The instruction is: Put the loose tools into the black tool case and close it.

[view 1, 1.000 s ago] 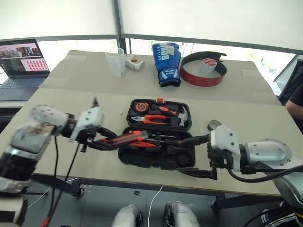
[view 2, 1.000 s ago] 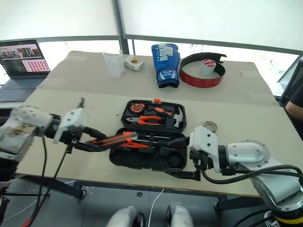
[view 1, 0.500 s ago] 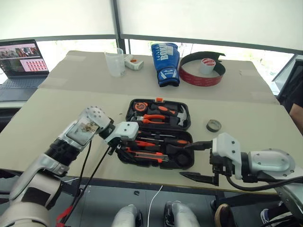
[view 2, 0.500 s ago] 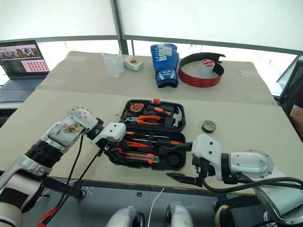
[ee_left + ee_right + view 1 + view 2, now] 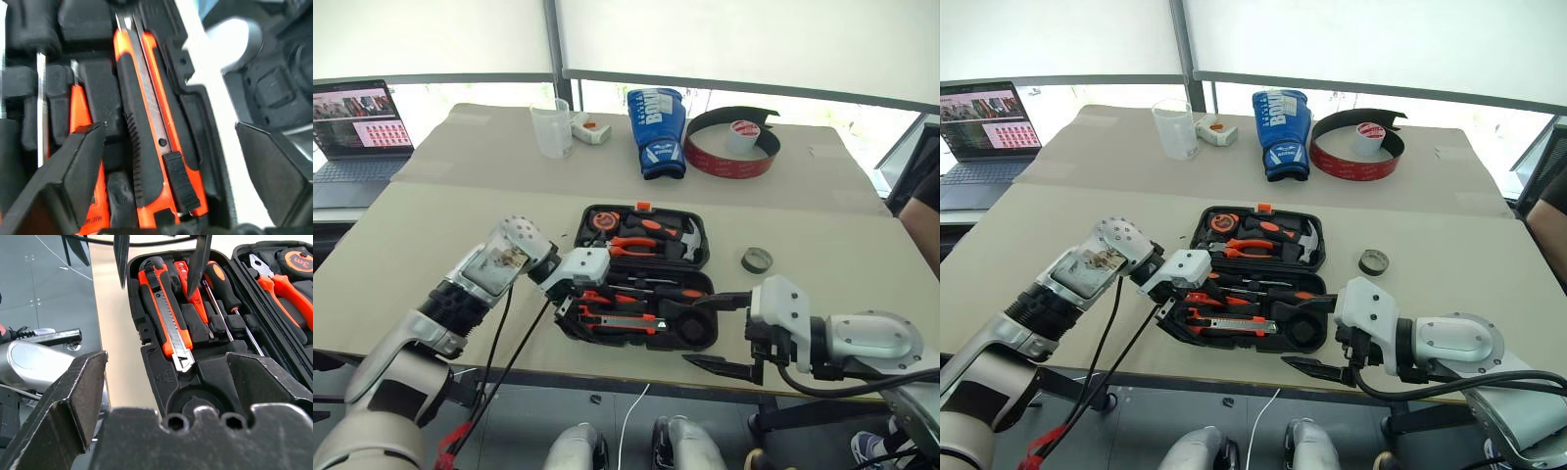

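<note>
Utility knife point(image 5: 146, 147) lies in its recess at the near-left of the black tool case point(image 5: 641, 284) — your left gripper point(image 5: 171, 161) jaws spread, released. Lift straight clear. Tape roll point(image 5: 756, 259) waits on the table point(image 5: 431, 245), right; right gripper point(image 5: 720, 328) jaws spread, empty.

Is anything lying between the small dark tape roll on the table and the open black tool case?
Nothing visible. The small dark tape roll lies alone on bare table right of the open black plastic tool case, clear of the open right gripper.
</note>
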Controlling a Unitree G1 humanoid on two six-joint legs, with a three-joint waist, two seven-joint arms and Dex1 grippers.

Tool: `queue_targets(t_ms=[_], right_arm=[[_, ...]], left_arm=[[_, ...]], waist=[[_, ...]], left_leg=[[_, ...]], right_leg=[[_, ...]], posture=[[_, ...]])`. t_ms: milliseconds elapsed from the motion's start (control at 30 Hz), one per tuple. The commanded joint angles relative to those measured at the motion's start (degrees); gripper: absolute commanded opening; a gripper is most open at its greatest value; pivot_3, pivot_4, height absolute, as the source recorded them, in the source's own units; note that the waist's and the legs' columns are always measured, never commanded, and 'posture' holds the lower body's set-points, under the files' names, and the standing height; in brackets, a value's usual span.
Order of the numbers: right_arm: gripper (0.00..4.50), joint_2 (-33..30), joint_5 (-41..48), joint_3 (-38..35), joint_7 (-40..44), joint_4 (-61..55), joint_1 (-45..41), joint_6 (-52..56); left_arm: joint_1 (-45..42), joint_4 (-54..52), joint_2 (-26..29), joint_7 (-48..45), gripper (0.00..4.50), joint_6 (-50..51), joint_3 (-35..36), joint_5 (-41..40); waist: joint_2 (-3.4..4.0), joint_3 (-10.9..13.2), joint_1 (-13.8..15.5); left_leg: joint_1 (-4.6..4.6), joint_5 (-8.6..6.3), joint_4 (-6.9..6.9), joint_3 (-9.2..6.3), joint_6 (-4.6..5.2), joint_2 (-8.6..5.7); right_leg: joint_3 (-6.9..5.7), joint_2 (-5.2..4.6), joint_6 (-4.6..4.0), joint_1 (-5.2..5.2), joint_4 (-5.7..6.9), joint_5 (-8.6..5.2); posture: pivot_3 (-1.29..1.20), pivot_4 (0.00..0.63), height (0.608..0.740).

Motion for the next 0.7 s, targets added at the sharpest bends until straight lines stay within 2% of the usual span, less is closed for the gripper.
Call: queue_targets(t_ms=[33, 67, 167, 467, 500, 600, 700], right_arm=[[4.5, 0.16, -0.8, -0.3, 0.14, -0.37, -0.68, -1.83], [4.5, 0.22, -0.87, -0.26, 0.18, -0.31, -0.73, -1.88], [4.5, 0.27, -1.23, -0.25, 0.41, -0.07, -0.63, -2.28], [4.5, 0.14, -1.32, -0.45, 0.93, 0.17, -0.97, -2.31], [4.5, 0.07, -1.37, -0.5, 0.98, 0.16, -0.97, -2.28], [4.5, -0.15, -1.41, -0.76, 1.17, 0.09, -0.83, -2.18], [4.5, -0.11, -1.28, -0.96, 1.03, -0.26, -0.66, -1.89]], left_arm=[[-1.44, -0.95, 2.36, -0.32, 4.46, 0.25, 4.18, -2.8], [-1.23, -0.67, 2.75, -0.32, 4.46, -0.34, 4.51, -2.61], [0.31, 0.88, 5.35, -0.32, 3.75, -4.55, 4.0, -2.27], [2.9, 2.1, 1.52, 0.38, 0.3, -8.67, 4.85, 1.87], [3.04, 1.77, 1.3, 0.07, 0.05, -8.61, 4.79, 1.82], [3.39, -0.18, 1.22, -0.31, 0.05, -7.53, 4.09, 1.4], [4.09, -0.35, 0.56, 0.66, 0.05, -9.08, 3.1, 4.47]], waist=[[0.0, 0.0, -0.02], [0.0, 0.0, -0.04], [0.0, 0.0, -0.07], [0.0, 0.0, 0.12], [0.0, 0.0, 0.09], [0.0, 0.0, 0.03], [0.0, 0.0, 0.01]], left_leg=[[0.0, 0.0, 0.0, 0.0, 0.0, 0.0], [0.01, 0.0, 0.0, 0.0, 0.0, 0.0], [0.01, 0.0, 0.0, 0.0, 0.0, 0.0], [-0.07, 0.0, 0.06, 0.0, 0.0, -0.03], [-0.07, 0.0, 0.06, 0.0, 0.0, -0.03], [-0.06, 0.0, 0.06, 0.0, 0.0, -0.02], [-0.05, 0.0, 0.06, 0.0, 0.0, -0.02]], right_leg=[[0.0, 0.0, 0.0, 0.0, 0.0, 0.0], [0.0, 0.0, 0.0, 0.0, 0.0, 0.0], [0.0, 0.01, 0.0, 0.0, 0.0, 0.0], [-0.07, 0.01, 0.03, 0.01, -0.02, 0.02], [-0.07, 0.01, 0.03, 0.01, -0.02, 0.02], [-0.07, 0.01, 0.03, 0.01, -0.01, 0.02], [-0.06, 0.01, 0.03, 0.01, 0.0, 0.02]], posture=[[0.0, 0.15, 0.727], [0.0, 0.15, 0.727], [0.0, 0.15, 0.727], [0.0, 0.15, 0.727], [0.0, 0.15, 0.727], [0.0, 0.15, 0.727], [0.0, 0.15, 0.727]])
